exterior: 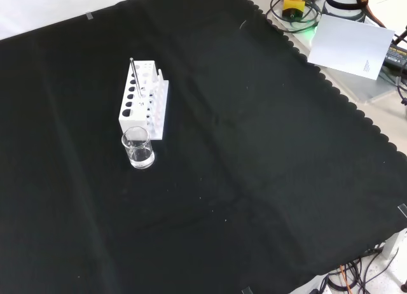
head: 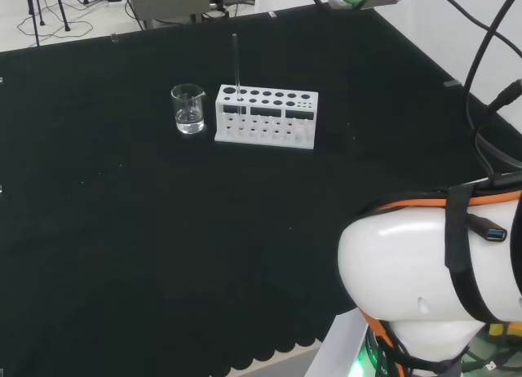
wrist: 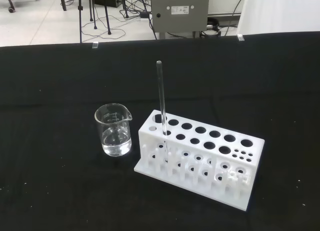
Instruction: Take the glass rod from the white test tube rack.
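Head view, near to far: arm link (head: 424, 287) fills the near right corner, then bare black cloth (head: 163, 255), then the rack (head: 265, 116) and beaker (head: 188, 109) well out toward the far side. Hand state: cannot tell.

Rod (head: 236, 63) stands upright in a hole at the rack's left end, on the front row, well away from the arm link. In the wrist view the rod (wrist: 162, 103) is a thin clear stick, top end well above the rack (wrist: 200, 158), and it looks straight.

Beaker sits just left of the rack, apart from it, with a little clear liquid in the bottom. In the front view the beaker (exterior: 138, 147) is nearest, rack (exterior: 144, 100) just behind it, rod (exterior: 133, 74) rising from it.
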### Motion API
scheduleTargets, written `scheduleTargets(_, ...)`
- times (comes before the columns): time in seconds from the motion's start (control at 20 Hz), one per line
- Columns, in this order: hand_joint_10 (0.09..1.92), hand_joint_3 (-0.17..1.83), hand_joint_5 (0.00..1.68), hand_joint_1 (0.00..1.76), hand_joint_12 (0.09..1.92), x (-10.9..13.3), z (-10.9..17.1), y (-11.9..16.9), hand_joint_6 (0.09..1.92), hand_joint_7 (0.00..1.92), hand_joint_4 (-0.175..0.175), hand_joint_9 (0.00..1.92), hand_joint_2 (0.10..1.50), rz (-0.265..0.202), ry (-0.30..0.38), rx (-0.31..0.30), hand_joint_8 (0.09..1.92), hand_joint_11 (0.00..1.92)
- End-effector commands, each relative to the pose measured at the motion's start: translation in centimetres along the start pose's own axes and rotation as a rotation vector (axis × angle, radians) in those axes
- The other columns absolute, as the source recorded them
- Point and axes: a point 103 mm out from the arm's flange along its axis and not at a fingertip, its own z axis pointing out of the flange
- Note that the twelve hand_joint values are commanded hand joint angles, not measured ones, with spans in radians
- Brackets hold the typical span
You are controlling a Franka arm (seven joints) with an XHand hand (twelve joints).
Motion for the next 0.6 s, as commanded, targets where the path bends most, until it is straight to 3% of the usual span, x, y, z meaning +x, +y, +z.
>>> scheduleTargets(0.05, 0.57, 0.58, 0.11, 0.71, 1.14, 0.0, 0.1, 0.1, 0.17, 0.17, -0.141, 0.37, 0.78, -0.004, -0.018, -0.010, 0.47, 0.22)
scheduleTargets(0.15, 0.67, 0.47, 0.03, 0.59, 1.17, -0.1, 0.2, 0.4, 0.09, 0.04, -0.135, 0.09, 0.88, -0.008, -0.023, -0.006, 0.42, 0.05)
scheduleTargets(0.25, 0.71, 0.43, 0.02, 0.56, 1.18, -0.2, 0.4, 0.7, 0.09, 0.01, -0.133, 0.02, 0.91, -0.014, -0.026, -0.005, 0.42, 0.01)
scheduleTargets(0.6, 0.93, 0.40, 0.06, 0.54, 1.41, -0.6, 1.6, 3.6, 0.09, 0.00, -0.139, 0.14, 0.93, -0.030, -0.017, -0.012, 0.73, 0.00)
